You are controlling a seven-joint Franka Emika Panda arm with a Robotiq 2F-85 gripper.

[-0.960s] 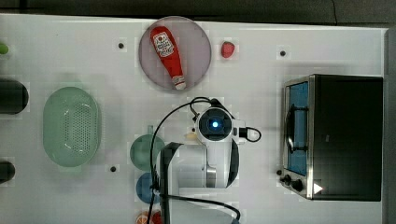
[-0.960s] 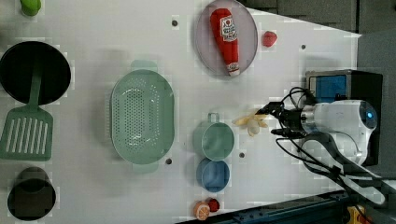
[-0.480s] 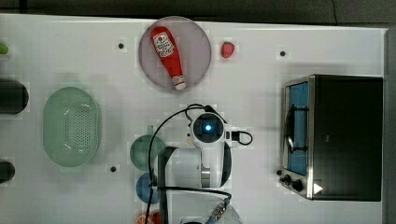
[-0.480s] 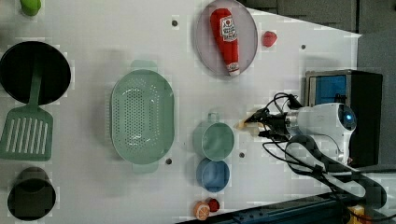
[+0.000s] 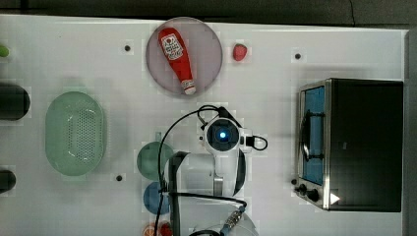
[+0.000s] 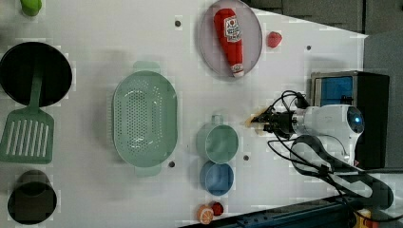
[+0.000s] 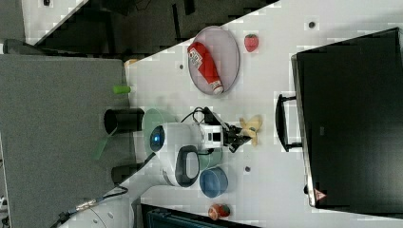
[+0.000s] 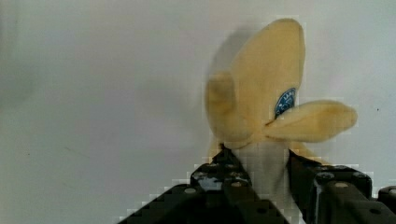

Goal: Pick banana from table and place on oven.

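The banana [image 8: 275, 93] is a soft, pale yellow toy with peel flaps spread open and a small blue round sticker on one side. It lies on the white table [image 5: 275, 49], which is dotted with a few small dark holes. In the right view the banana [image 7: 251, 128] is seen just beside the black handle of the oven [image 7: 351, 118]. The oven [image 5: 364, 142] is boxy, black-topped, with a silver frame and a blue-tinted glass door, and is set at the top view's right.
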